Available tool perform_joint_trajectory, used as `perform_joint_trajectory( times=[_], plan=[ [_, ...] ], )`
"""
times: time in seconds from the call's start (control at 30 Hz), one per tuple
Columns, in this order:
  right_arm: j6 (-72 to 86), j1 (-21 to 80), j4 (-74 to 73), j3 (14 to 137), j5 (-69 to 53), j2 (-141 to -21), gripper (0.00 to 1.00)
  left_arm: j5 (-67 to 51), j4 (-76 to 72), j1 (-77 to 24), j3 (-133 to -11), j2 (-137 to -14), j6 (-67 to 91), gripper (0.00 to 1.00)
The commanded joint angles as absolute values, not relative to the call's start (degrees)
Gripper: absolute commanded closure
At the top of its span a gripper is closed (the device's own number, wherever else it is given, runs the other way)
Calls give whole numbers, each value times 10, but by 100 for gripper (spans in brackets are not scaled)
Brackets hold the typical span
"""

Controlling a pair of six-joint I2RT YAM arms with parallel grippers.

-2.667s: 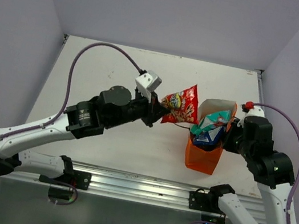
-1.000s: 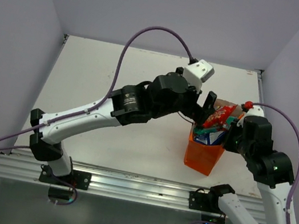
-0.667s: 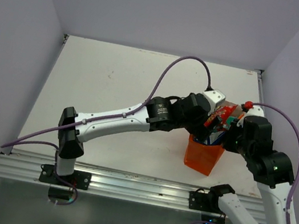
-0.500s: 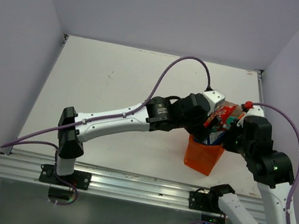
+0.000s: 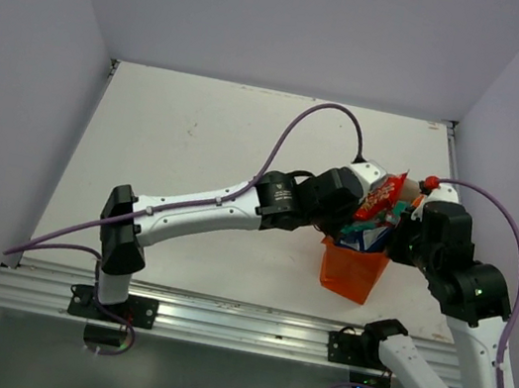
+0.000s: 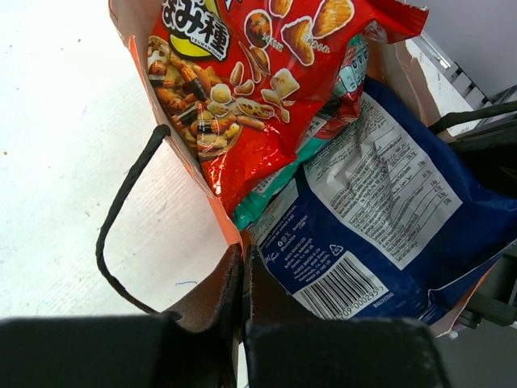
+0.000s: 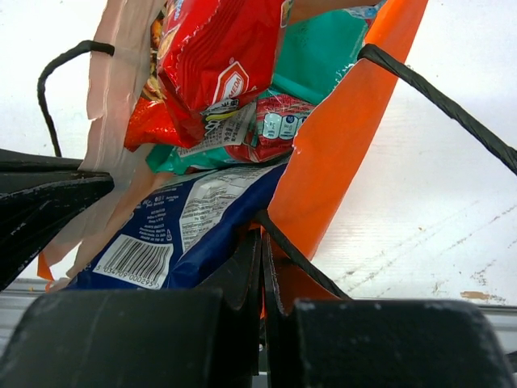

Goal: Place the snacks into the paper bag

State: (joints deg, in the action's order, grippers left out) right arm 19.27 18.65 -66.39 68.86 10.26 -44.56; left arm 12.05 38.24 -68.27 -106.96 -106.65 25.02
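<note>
The left gripper point(image 6: 245, 271) is closed on the paper bag point(image 6: 214, 291) wall; just beyond it lies the blue-white packet point(image 6: 380, 226), farther ahead the red packet point(image 6: 258, 97). The right gripper point(image 7: 261, 246) pinches the opposite wall, teal packet point(image 7: 323, 48) ahead.

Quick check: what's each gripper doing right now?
Left gripper: closed, pinching the paper bag by its wall.
Right gripper: closed, pinching the paper bag's opposite wall.
</note>
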Motion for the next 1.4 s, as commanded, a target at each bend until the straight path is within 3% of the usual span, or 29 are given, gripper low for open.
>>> perform_joint_trajectory(
  times=[0.0, 0.4, 0.83, 1.1, 1.23, 1.3, 1.33, 1.37],
  plan=[
    [181, 188, -656, 695, 84, -450, 100, 145, 381, -682, -1061, -1040, 260, 100],
    [137, 192, -605, 780, 45, -545, 100, 306, 440, -684, -1059, -912, 334, 100],
    [179, 404, -509, 844, 156, -701, 100, 392, 462, -682, -933, -832, 381, 100],
    [182, 459, -490, 846, 172, -744, 100, 408, 454, -665, -818, -788, 412, 100],
    [184, 468, -488, 835, 176, -741, 100, 408, 449, -661, -818, -781, 409, 100],
    [187, 470, -490, 835, 187, -737, 95, 410, 448, -661, -834, -783, 407, 100],
    [188, 469, -491, 838, 192, -730, 89, 414, 450, -661, -843, -785, 405, 91],
    [187, 469, -495, 843, 197, -727, 85, 424, 449, -661, -853, -785, 397, 62]
  ],
)
